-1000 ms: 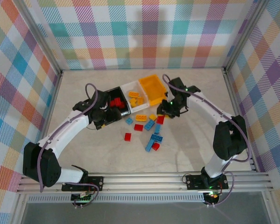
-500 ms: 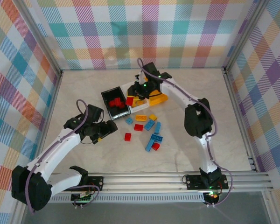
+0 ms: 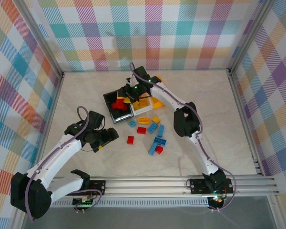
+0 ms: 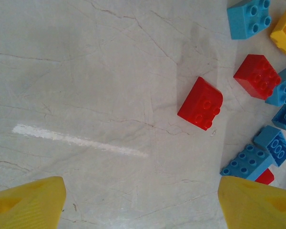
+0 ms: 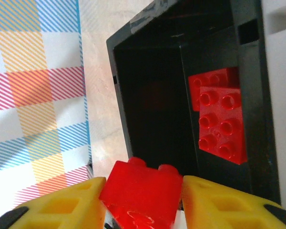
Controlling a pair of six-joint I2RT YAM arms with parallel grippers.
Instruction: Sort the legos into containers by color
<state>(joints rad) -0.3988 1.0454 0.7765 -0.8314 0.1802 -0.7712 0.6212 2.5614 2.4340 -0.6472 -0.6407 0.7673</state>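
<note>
Shifted left since before, your right hand (image 5: pixel 142 188) sits over the black bin (image 5: pixel 148 81) — clenched on a red lego (image 5: pixel 140 202). Your left hand (image 4: pixel 142 191) hangs released above the counter (image 4: pixel 86 71).

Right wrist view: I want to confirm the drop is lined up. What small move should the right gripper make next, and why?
Probably open the jaws and let go: the right gripper holds a red brick just above the open black bin, where other red bricks already lie.
</note>
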